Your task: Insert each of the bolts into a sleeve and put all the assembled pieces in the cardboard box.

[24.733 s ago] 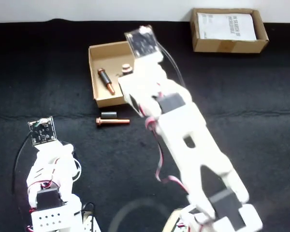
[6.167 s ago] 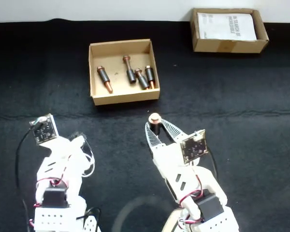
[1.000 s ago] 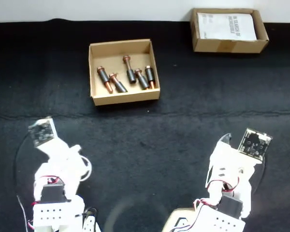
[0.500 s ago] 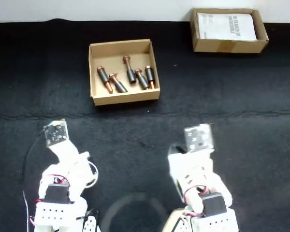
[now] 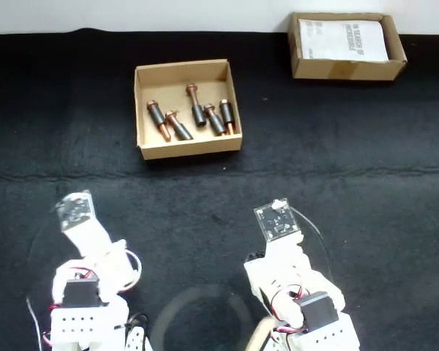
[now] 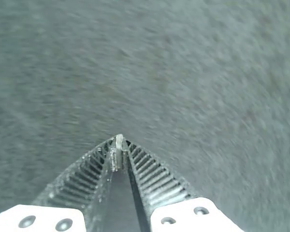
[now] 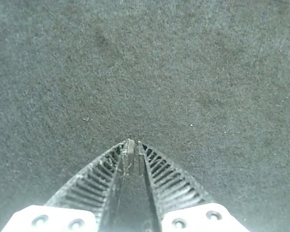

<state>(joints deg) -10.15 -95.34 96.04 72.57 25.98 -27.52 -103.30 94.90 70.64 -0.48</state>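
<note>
Ok so starting at the left: my left arm (image 5: pixel 86 252) is tucked back at the near edge of the table, over the black cloth (image 5: pixel 205 197). My left gripper (image 6: pixel 118 143) is pointing down at bare cloth. That wrist view is pretty smeary, but as far as I can make out the two fingers are pinched together at the tips with nothing between them.

A bit further right and towards the far side of the table is the cardboard box (image 5: pixel 189 148), well apart from both my arms. The assembled pieces (image 5: pixel 178 126) are in there, five of them by my count. Each is a copper-coloured bolt through a dark sleeve, and they all lie flat on the box floor. Two are on the left side, close to each other. The other three are bunched on the right, with the last one just beside the right wall.

Next is my right arm (image 5: pixel 289 267), also pulled back near the front edge. My right gripper (image 7: pixel 133 146) hangs over plain cloth, fingertips closed up against each other, holding nothing.

Far right, at the back edge, there's a second cardboard box (image 5: pixel 347 70) with a white printed sheet (image 5: pixel 342 39) lying in it.
</note>
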